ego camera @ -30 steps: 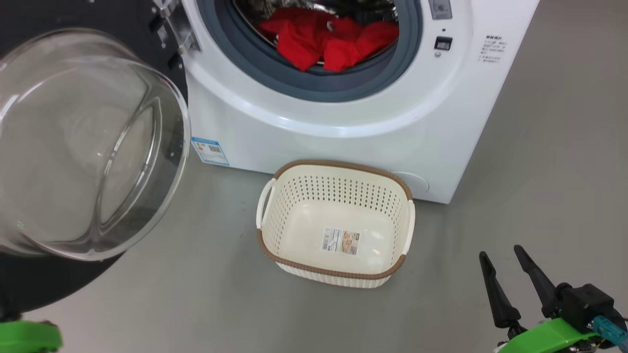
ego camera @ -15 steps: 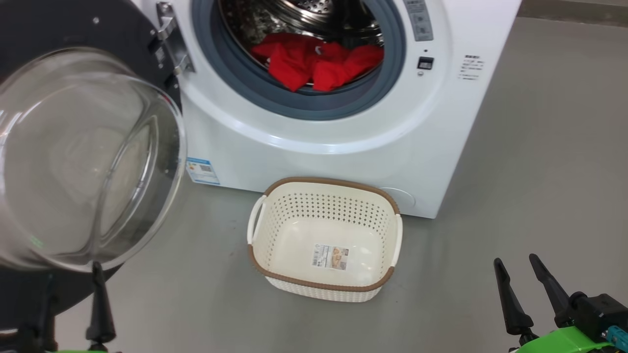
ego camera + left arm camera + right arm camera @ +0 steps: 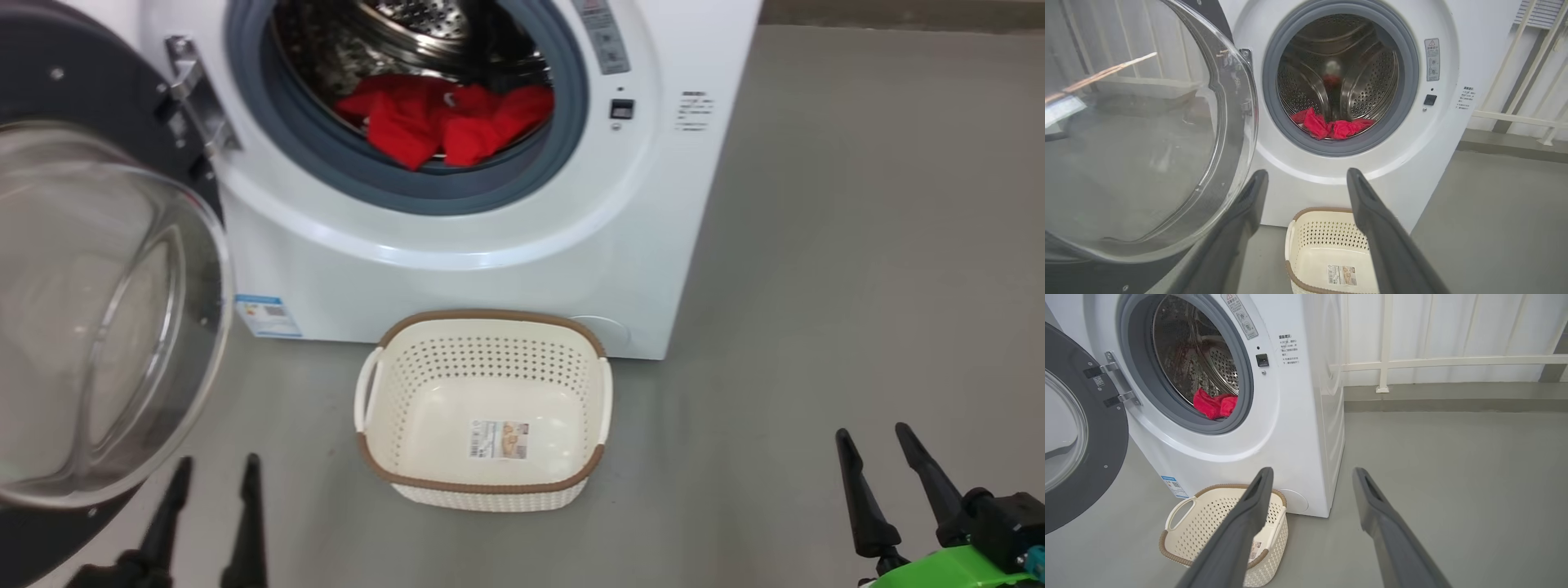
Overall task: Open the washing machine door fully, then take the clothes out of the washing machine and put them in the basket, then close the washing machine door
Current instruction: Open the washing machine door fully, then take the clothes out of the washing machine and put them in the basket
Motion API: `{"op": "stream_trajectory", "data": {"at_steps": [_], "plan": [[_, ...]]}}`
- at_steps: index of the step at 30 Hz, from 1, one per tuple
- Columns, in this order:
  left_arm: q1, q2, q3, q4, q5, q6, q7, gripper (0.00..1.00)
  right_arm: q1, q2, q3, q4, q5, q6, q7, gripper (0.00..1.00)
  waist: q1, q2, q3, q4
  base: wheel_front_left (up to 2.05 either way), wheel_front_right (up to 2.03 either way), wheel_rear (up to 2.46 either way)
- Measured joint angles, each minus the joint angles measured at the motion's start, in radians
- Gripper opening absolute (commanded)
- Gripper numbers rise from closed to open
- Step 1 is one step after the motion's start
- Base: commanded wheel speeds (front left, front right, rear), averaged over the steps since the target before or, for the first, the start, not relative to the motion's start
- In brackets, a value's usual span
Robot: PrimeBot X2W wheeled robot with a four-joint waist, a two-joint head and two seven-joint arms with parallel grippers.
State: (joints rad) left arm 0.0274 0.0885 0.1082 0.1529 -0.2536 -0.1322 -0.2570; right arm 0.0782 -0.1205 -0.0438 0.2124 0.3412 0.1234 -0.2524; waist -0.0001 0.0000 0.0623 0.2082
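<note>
Grey floor (image 3: 857, 245) wide open right of washer (image 3: 490, 269); basket (image 3: 490, 315) just before it; door (image 3: 106, 327) swung left. Left gripper (image 3: 217, 459), right gripper (image 3: 871, 430): spread, empty.

Warning-triangle sticker (image 3: 1431, 59) on washing machine (image 3: 1306, 192); other print illegible.

A bare laundry corner

A white washing machine (image 3: 490, 278) stands on a smooth grey floor (image 3: 865, 245) with a cream basket (image 3: 490, 314) before it; at the upper right of the right wrist view, a pale panelled wall (image 3: 1453, 326) and white rail (image 3: 1453, 360) run behind.
</note>
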Motion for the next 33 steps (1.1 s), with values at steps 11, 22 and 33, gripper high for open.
{"op": "stream_trajectory", "data": {"at_steps": [11,22,33], "plan": [[0.016,0.004,-0.085,-0.024,-0.012,0.0,0.0,1.0,0.001,0.0,-0.035,-0.01,0.0,0.0,0.0,1.0,0.0001,0.0,0.003,-0.089,0.0,0.0,0.0],[0.015,0.007,-0.118,-0.035,-0.048,0.0,0.0,1.0,0.001,0.001,-0.05,-0.02,0.0,0.0,0.0,1.0,0.0001,0.0,0.015,-0.14,0.0,0.0,0.0],[0.014,0.014,-0.123,-0.034,-0.056,0.0,0.0,1.0,0.001,0.005,-0.054,-0.022,0.0,0.0,0.0,1.0,0.0001,0.0,0.02,-0.138,0.0,0.0,0.0]]}}
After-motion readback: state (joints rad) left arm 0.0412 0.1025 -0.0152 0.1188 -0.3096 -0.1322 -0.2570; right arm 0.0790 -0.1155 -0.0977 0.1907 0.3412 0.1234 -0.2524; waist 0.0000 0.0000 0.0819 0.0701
